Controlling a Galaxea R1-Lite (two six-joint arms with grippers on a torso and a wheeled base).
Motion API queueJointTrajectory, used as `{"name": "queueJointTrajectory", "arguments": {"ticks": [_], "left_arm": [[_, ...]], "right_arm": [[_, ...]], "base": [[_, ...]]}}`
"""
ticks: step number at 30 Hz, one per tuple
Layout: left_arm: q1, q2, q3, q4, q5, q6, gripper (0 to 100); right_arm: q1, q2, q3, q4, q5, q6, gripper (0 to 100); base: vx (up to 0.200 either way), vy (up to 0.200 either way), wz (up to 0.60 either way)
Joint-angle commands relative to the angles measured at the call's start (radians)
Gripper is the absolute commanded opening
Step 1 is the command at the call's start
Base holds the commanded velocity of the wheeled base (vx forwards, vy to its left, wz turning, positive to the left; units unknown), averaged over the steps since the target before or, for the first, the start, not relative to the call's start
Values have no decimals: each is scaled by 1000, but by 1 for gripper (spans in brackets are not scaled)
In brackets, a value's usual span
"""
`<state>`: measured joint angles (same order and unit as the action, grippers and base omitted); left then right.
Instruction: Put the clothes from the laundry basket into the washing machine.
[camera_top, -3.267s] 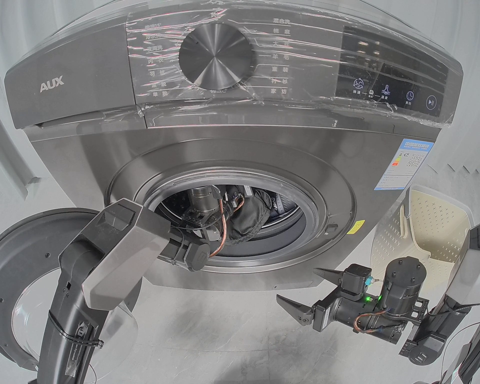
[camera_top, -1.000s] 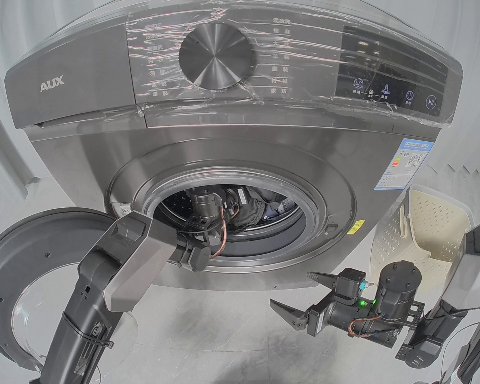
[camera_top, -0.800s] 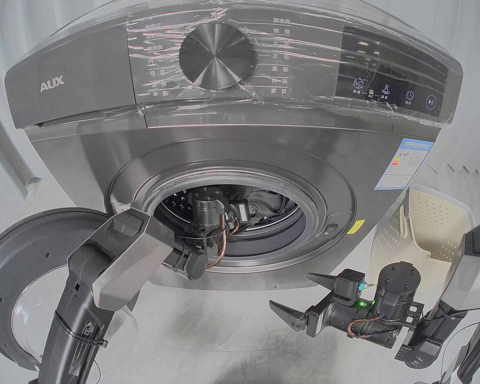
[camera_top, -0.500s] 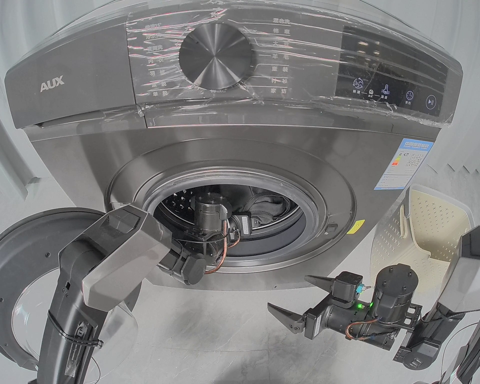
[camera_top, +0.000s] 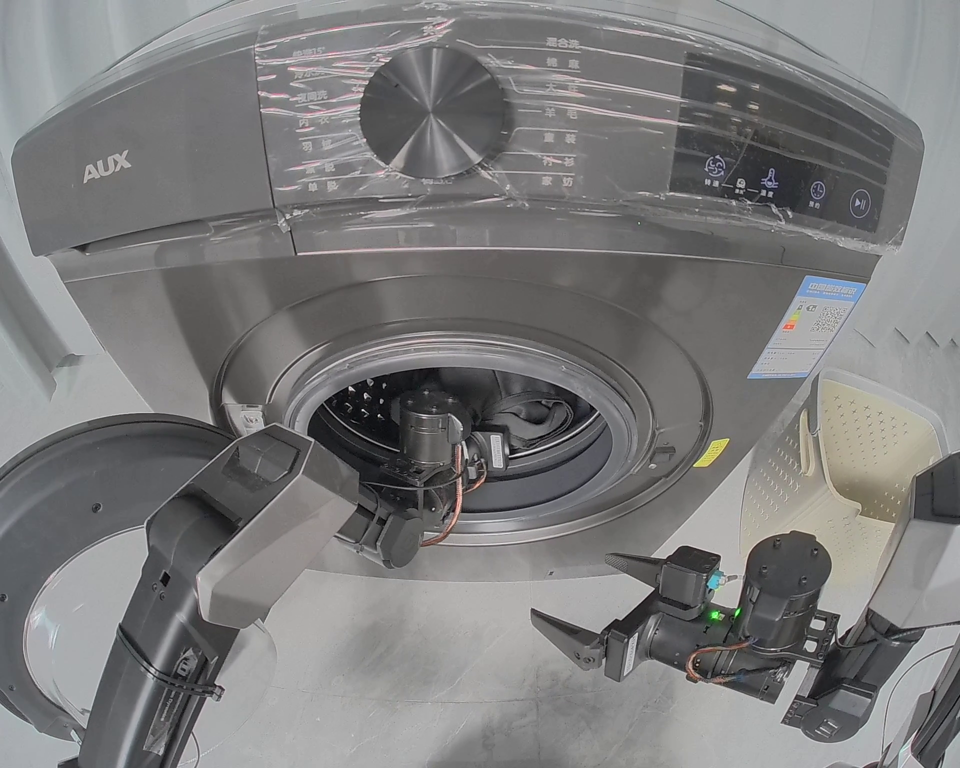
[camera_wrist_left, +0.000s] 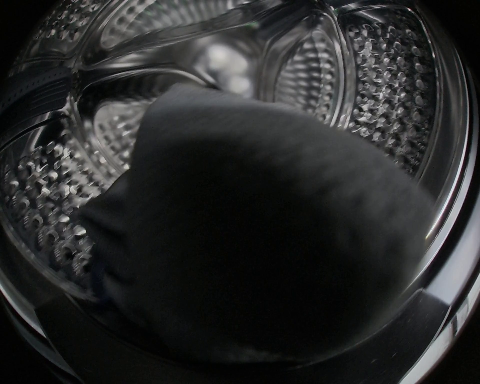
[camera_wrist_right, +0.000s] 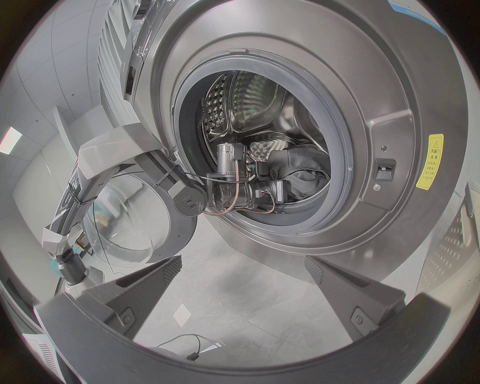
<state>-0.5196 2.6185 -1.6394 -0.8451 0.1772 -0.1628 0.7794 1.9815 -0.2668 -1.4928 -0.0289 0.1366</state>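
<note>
Grey left arm (camera_top: 265, 510) extends into washing machine (camera_top: 480, 290).

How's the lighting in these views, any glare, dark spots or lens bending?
Head view: glare streaks on the clear plastic film over the panel of the grey washing machine; edges bow. Left wrist view: dim, the dark garment nearly black against the glinting perforated steel drum. Right wrist view: evenly lit, strong fisheye curve, black corners.

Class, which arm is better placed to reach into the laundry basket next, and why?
Right: its open, empty tool hangs near the basket; the left arm is deep in the washer mouth.
</note>
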Motion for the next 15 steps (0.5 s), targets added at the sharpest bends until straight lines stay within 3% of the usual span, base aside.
{"name": "queueJointTrajectory", "arguments": {"ticks": [1, 5, 11, 15], "left_arm": [[7, 95, -175, -35, 21, -9, 0], [29, 166, -361, -74, 62, -14, 0], [46, 138, -361, -115, 68, -24, 0], [41, 115, -361, -104, 68, -61, 0]], "right_arm": [[5, 3, -2, -1, 0, 0, 100], [5, 2, -3, -1, 0, 0, 100], [6, 3, -8, -1, 0, 5, 100], [6, 3, -8, -1, 0, 5, 100]], "base": [[0, 0, 0], [0, 0, 0], [0, 0, 0], [0, 0, 0]]}}
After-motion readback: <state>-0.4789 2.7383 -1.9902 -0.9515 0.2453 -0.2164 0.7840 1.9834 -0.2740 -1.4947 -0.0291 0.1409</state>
